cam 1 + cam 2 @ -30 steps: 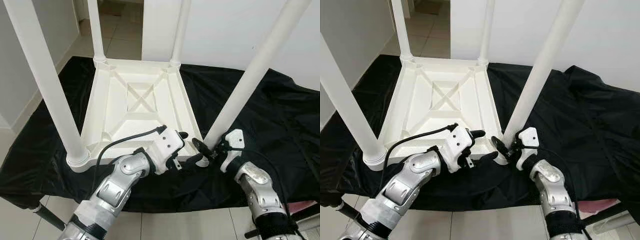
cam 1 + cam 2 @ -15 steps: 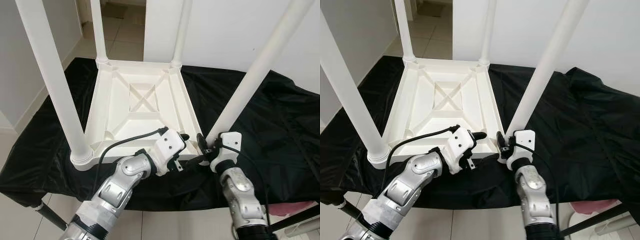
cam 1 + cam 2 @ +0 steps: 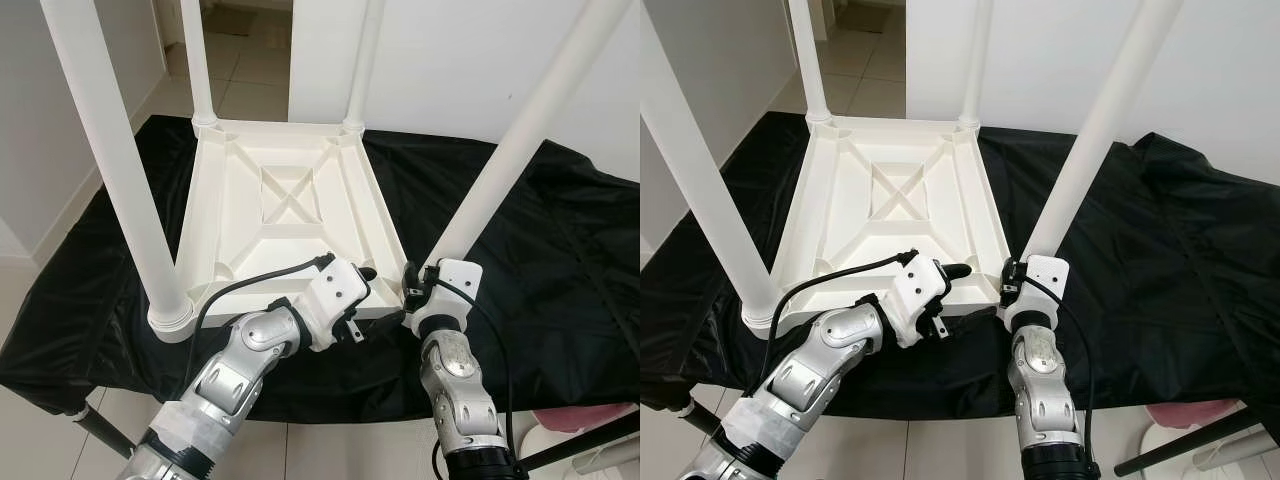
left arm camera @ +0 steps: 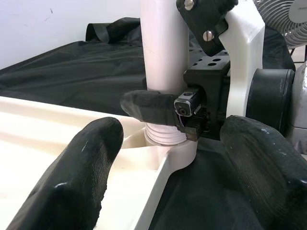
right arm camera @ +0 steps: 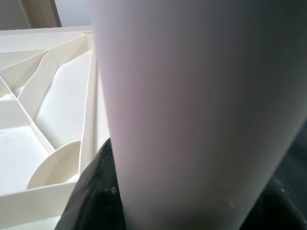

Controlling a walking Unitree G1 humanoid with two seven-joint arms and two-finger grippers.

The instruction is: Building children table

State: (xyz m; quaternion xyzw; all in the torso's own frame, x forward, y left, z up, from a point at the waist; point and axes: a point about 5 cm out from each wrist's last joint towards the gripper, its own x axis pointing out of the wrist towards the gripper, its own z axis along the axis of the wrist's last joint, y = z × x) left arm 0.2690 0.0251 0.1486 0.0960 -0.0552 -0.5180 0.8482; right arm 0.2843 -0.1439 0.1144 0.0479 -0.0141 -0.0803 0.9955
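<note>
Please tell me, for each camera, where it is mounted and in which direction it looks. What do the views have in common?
Left and right eye views: head, looking forward and down at the upturned white table on black cloth; both silver arms show.
Left wrist view: along the left end effector, open, toward the near-right leg and the right end effector.
Right wrist view: against that leg, its fingers beside it.
Shared: all views show that leg.

Right pincer (image 3: 412, 290) has swung in from the right and now clamps the near-right table leg (image 3: 497, 172) at its base; that leg leans about as before.
</note>
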